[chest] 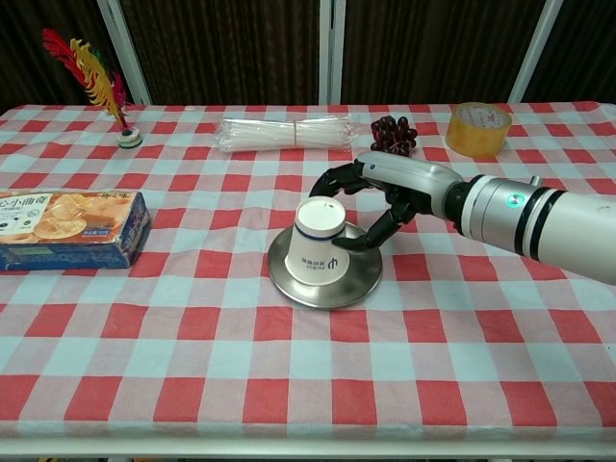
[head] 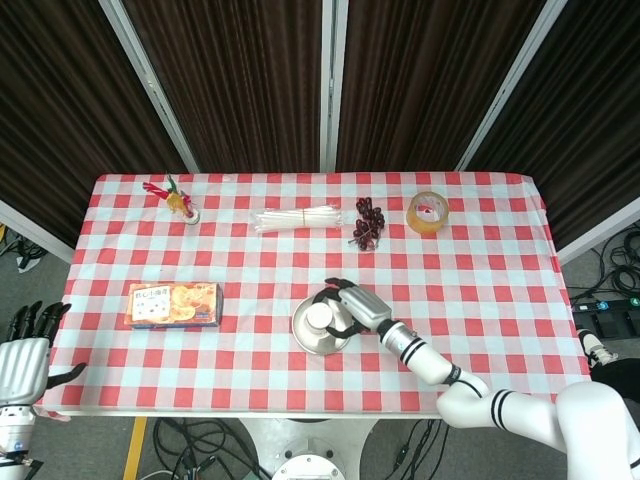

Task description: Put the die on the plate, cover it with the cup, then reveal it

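A white paper cup [chest: 315, 242] [head: 320, 318] stands upside down on the round metal plate [chest: 358, 282] [head: 300, 332] near the table's front middle. My right hand [chest: 380, 197] [head: 350, 305] grips the cup from its right side, fingers curled around it. The die is hidden, with the cup over the spot where it lay. My left hand [head: 25, 350] hangs off the table's left edge in the head view, fingers apart and holding nothing.
A snack box [chest: 67, 228] lies at the left. A bundle of white straws [chest: 281, 133], dark grapes [chest: 395, 134] and a roll of yellow tape [chest: 478, 128] line the back. A feathered shuttlecock [chest: 120, 120] stands at the back left.
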Controlling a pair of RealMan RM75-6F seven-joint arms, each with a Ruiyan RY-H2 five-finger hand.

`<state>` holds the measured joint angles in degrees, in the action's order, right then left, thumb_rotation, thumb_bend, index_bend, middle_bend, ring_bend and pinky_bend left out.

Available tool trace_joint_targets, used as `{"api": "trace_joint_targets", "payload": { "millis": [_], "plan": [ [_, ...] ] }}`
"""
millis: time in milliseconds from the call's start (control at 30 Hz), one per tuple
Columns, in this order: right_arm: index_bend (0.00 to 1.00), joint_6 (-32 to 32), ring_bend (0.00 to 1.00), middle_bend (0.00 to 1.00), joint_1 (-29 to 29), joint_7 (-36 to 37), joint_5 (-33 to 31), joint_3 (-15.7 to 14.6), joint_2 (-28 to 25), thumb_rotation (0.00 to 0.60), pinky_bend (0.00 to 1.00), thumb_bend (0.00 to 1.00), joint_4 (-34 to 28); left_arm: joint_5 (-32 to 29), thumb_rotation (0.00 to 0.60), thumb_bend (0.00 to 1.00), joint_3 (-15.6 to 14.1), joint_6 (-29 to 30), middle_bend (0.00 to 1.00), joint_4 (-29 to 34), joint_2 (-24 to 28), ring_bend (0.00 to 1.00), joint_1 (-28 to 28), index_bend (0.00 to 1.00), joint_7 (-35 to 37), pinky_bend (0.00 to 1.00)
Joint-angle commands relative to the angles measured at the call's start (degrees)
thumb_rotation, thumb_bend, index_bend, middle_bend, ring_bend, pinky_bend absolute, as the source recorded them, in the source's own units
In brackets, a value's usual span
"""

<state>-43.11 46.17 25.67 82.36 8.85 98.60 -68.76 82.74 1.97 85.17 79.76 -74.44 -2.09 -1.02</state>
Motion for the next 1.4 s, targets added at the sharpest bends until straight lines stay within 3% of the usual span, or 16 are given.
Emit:
{"api": "trace_joint_targets", "payload": {
  "millis": [33,267,500,733,1000,1233,1400],
  "plan": [
    [0.54,-0.7,0.06,0.28,0.1,-0.4,-0.5,0.2,0.5,0.600,0.09,0.33,0.8,-0.1,0.600,0.00,0.0,0.2,0.13,-0.1,0.0,0.02,0.2,0.14,0.0,0.02],
    [0.54,-2.0,0.06,0.28,-0.1,2.6,3.3,-2.8,-2.0,0.600,0.08,0.33,-2.8,-0.1,0.600,0.00,0.0,-0.1,0.13,0.0,-0.1,0.02,0.2,0.14,-0.3,0.02],
    [0.54,-1.7,0.06,0.28,0.3,1.5,-0.6,-0.4,0.3,0.600,0.08,0.33,2.2,-0.3,0.600,0.00,0.1,-0.2,0.13,0.0,-0.1,0.02,0.2,0.14,-0.3,0.02],
    [0.53,-2.2,0.06,0.28,0.6,4.6,4.2,-3.7,-2.8,0.600,0.08,0.33,-2.4,-0.2,0.600,0.00,0.2,-0.4,0.13,0.0,-0.1,0.02,0.0,0.14,-0.7,0.02],
    [0.53,-1.4,0.06,0.28,1.4,3.1,-0.6,-0.6,-0.2,0.600,0.08,0.33,2.6,-0.5,0.600,0.00,0.1,-0.4,0.13,0.1,-0.1,0.02,0.2,0.14,-0.6,0.02],
    [0.53,-2.8,0.06,0.28,1.2,7.2,5.5,-4.9,-3.6,0.600,0.08,0.33,-3.2,-0.3,0.600,0.00,0.1,-0.3,0.13,0.0,-0.1,0.02,0.2,0.14,-0.7,0.02],
    [0.52,-1.6,0.06,0.28,1.9,5.7,2.0,-2.7,-1.6,0.600,0.08,0.33,1.2,-0.3,0.600,0.00,0.1,-0.4,0.13,0.0,-0.2,0.02,0.2,0.14,-0.7,0.02]
  ]
}}
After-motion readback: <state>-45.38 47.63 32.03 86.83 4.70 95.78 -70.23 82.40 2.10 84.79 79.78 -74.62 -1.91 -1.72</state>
